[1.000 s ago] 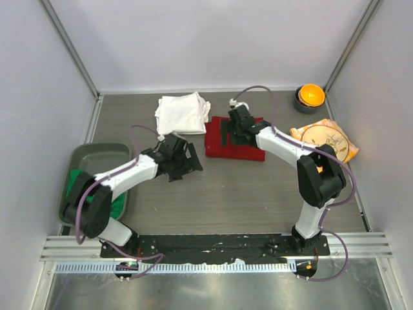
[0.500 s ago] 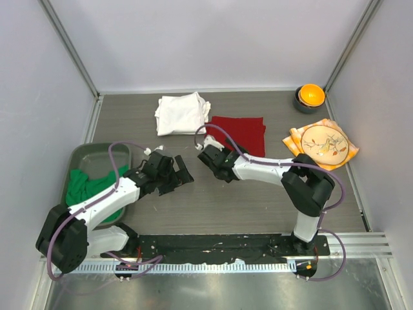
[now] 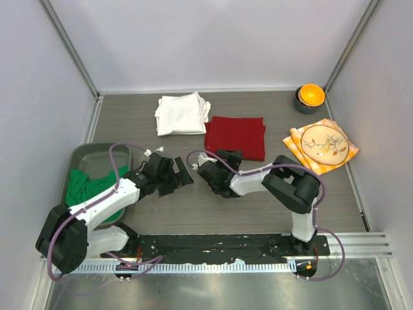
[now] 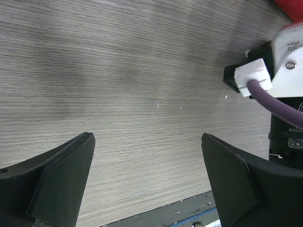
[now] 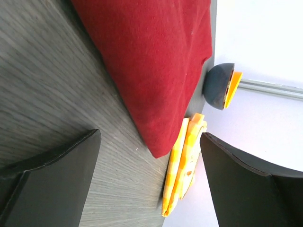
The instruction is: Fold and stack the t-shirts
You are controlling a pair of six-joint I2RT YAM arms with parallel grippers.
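Left gripper (image 4: pixel 147 137): fingers spread wide, nothing between them, over bare table (image 4: pixel 142 71). Right gripper (image 5: pixel 150 136): likewise wide and empty, near the folded red t-shirt (image 3: pixel 235 137). White t-shirt (image 3: pixel 181 113) lies folded just beside the red. Green t-shirt (image 3: pixel 82 186) sits in the tray (image 3: pixel 97 152), partly hidden by the left arm; it appears unfolded.

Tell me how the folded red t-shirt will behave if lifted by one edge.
Probably floppy: the red t-shirt is soft cloth lying in flat layers, so it would likely sag and unfold. Likely light, and a push may bunch it on the table rather than slide it.
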